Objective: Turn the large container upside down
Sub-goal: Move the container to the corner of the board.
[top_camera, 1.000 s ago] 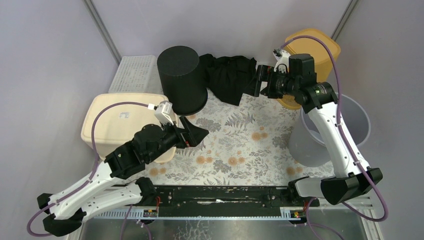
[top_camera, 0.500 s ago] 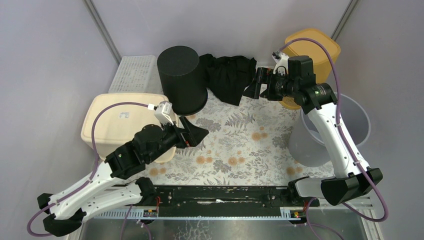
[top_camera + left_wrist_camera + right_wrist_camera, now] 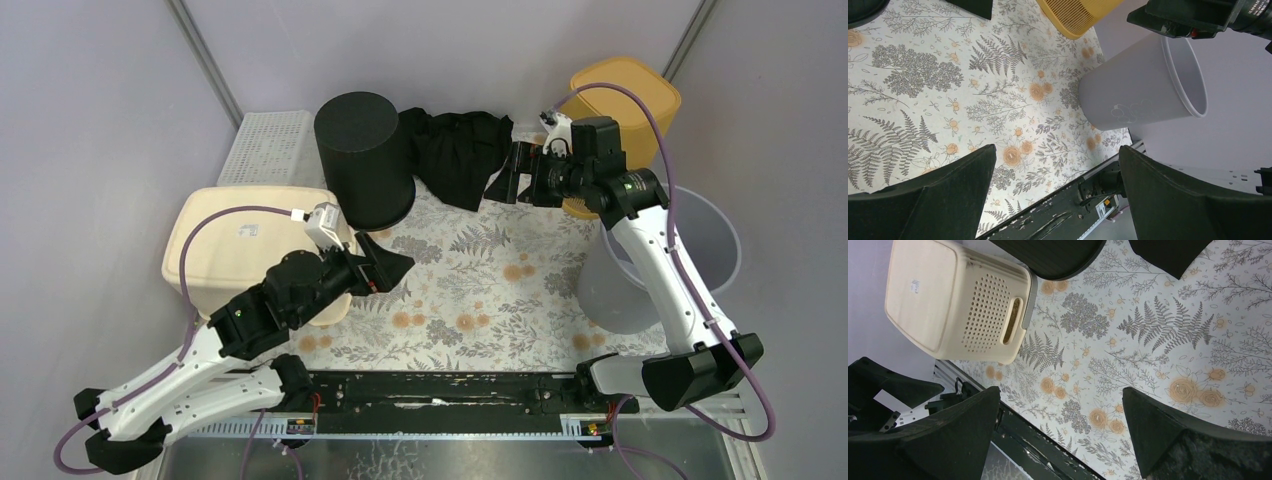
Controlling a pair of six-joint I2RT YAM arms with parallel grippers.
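The large container (image 3: 365,158), a tall black bin, stands at the back of the floral mat with its closed base up and its wider rim down; its rim (image 3: 1058,255) shows in the right wrist view. My left gripper (image 3: 388,264) hangs open and empty over the mat, just in front of the bin and apart from it. In its own view the left gripper (image 3: 1058,195) has only mat and the front rail between its fingers. My right gripper (image 3: 503,178) is open and empty to the right of the bin, beside a black cloth (image 3: 455,155). The right gripper (image 3: 1060,435) frames bare mat.
A cream basket (image 3: 235,245) lies upside down at the left. A white perforated tray (image 3: 268,148) sits back left, a yellow basket (image 3: 630,95) back right, and a grey translucent bin (image 3: 655,265) at the right. The black rail (image 3: 440,390) runs along the front.
My right gripper has moved a little lower. The left arm has shifted very slightly. Both grippers stay open.
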